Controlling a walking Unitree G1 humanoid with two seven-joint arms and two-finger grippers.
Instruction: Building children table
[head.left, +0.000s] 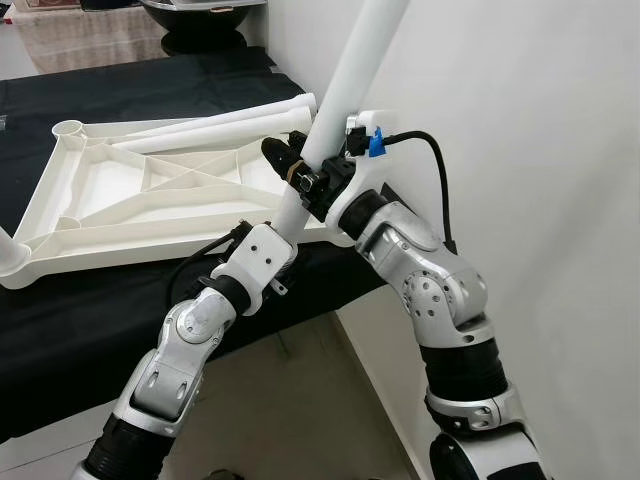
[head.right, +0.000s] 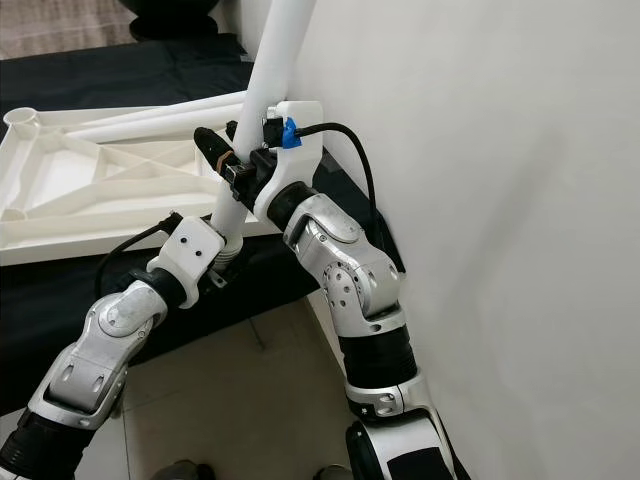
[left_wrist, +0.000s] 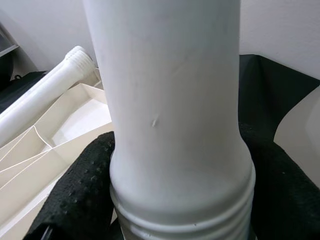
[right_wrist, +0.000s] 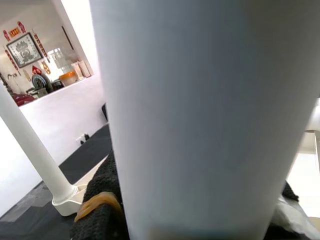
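We are gripping the white table leg (head.left: 345, 85) with both jaws clenched, left gripper (head.left: 283, 228) below right gripper (head.left: 312, 172), beside the upturned tabletop (head.left: 60, 215).

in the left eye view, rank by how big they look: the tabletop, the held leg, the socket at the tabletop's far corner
1. tabletop
2. leg, though it is nearer the camera and runs past the frame's top
3. socket

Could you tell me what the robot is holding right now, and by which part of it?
Both hold one white table leg: the left pincer at its threaded lower end, the right pincer just above that on the smooth shaft.
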